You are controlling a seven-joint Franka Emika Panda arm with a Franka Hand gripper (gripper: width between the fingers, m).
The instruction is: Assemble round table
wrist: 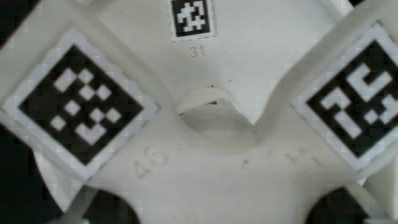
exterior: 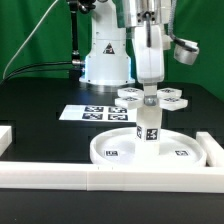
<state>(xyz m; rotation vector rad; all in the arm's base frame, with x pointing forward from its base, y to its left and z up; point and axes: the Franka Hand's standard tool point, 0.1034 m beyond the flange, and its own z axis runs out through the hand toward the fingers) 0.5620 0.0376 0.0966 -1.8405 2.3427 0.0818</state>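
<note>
The large rimmed round disc [exterior: 178,152] lies on the black table near the front. The short thick post [exterior: 148,128] stands upright on its middle. The four-armed cross piece [exterior: 165,98] sits level on top of the post. My gripper [exterior: 149,90] comes straight down onto the cross piece's middle. In the wrist view the cross piece [wrist: 214,150] fills the picture, with its tagged arms and the post showing in the gap between two of them. My gripper [wrist: 217,208] has the cross piece's middle between its fingers [wrist: 71,200], which lie against the middle's sides.
The marker board [exterior: 85,113] lies behind the disc toward the exterior view's left. Long white border bars [exterior: 110,177] run along the front and both sides. The robot's base [exterior: 105,60] stands at the back.
</note>
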